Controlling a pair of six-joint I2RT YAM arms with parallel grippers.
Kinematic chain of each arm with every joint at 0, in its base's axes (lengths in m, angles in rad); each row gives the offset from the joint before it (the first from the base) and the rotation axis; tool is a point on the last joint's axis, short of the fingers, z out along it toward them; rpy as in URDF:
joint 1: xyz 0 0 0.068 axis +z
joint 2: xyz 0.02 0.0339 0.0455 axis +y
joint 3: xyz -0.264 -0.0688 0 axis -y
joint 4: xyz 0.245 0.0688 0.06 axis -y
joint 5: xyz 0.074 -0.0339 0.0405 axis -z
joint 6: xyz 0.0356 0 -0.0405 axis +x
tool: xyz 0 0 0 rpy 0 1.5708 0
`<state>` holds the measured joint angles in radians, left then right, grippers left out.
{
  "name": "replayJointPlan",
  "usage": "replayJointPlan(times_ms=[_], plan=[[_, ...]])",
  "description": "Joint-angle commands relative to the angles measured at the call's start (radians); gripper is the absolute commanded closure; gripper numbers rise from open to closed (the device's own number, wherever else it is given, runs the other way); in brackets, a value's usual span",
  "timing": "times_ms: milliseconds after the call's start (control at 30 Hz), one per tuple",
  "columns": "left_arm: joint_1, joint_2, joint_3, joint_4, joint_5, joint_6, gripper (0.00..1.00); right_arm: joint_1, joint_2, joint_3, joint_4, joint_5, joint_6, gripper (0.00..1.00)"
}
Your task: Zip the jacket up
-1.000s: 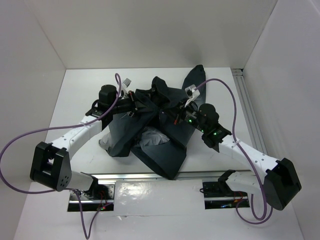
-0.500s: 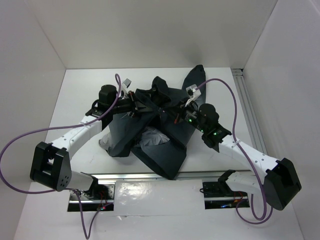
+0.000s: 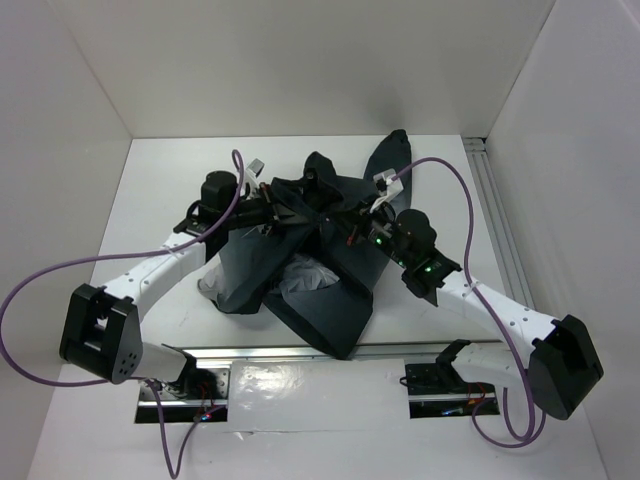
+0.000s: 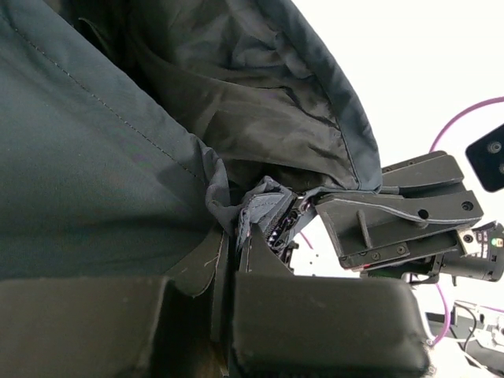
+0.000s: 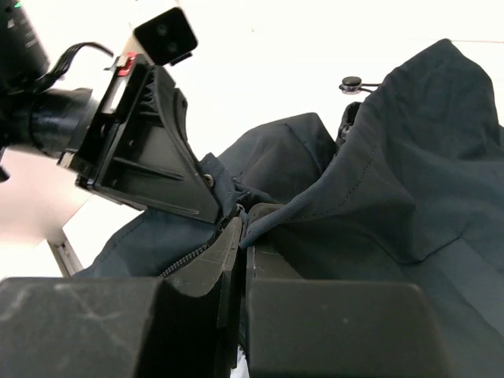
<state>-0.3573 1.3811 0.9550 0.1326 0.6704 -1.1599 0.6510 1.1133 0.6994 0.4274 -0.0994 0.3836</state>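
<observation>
Both pinching jacket (image 3: 335, 305) fabric: your left gripper (image 4: 230, 248) and right gripper (image 5: 242, 236) meet nose to nose at the zipper (image 4: 281, 227), probably to tension it. Jacket's bunched mid table (image 3: 150, 190); the pinch is toward its 12 o'clock.

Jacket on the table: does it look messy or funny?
Yes. The dark charcoal soft fabric jacket lies crumpled in a heap instead of flat, and its light grey lining pokes out near the middle. The left gripper and right gripper pinch bunched fabric close together.
</observation>
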Motion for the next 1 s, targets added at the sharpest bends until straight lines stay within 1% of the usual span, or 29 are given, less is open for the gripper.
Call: replayJointPlan(times_ms=[0, 67, 300, 400, 467, 700, 833, 900, 967], plan=[[-0.017, -0.059, -0.016, 0.065, -0.006, -0.05, 1.0, 0.009, -0.012, 0.005, 0.096, 0.07, -0.011, 1.0], [-0.017, -0.073, -0.041, 0.103, -0.017, -0.06, 1.0, 0.009, -0.012, 0.005, 0.108, 0.096, -0.011, 1.0], [-0.026, -0.094, -0.087, 0.153, -0.026, -0.095, 1.0, 0.009, -0.012, 0.005, 0.126, 0.173, -0.002, 1.0], [-0.035, -0.085, -0.087, 0.153, -0.026, -0.095, 1.0, 0.009, -0.012, 0.005, 0.145, 0.173, -0.002, 1.0], [-0.035, -0.085, -0.098, 0.168, -0.026, -0.095, 1.0, 0.018, -0.003, 0.015, 0.145, 0.141, -0.002, 1.0], [-0.035, -0.096, -0.108, 0.199, -0.046, -0.095, 1.0, 0.064, 0.028, 0.025, 0.145, 0.152, -0.002, 1.0], [-0.035, -0.108, -0.127, 0.213, -0.046, -0.095, 1.0, 0.064, 0.028, 0.034, 0.133, 0.207, -0.002, 1.0], [-0.035, -0.137, -0.136, 0.225, -0.069, -0.083, 1.0, 0.064, 0.017, 0.043, 0.11, 0.252, -0.002, 1.0], [-0.035, -0.168, -0.136, 0.203, -0.107, -0.048, 1.0, 0.064, 0.005, 0.055, 0.099, 0.267, -0.012, 1.0]])
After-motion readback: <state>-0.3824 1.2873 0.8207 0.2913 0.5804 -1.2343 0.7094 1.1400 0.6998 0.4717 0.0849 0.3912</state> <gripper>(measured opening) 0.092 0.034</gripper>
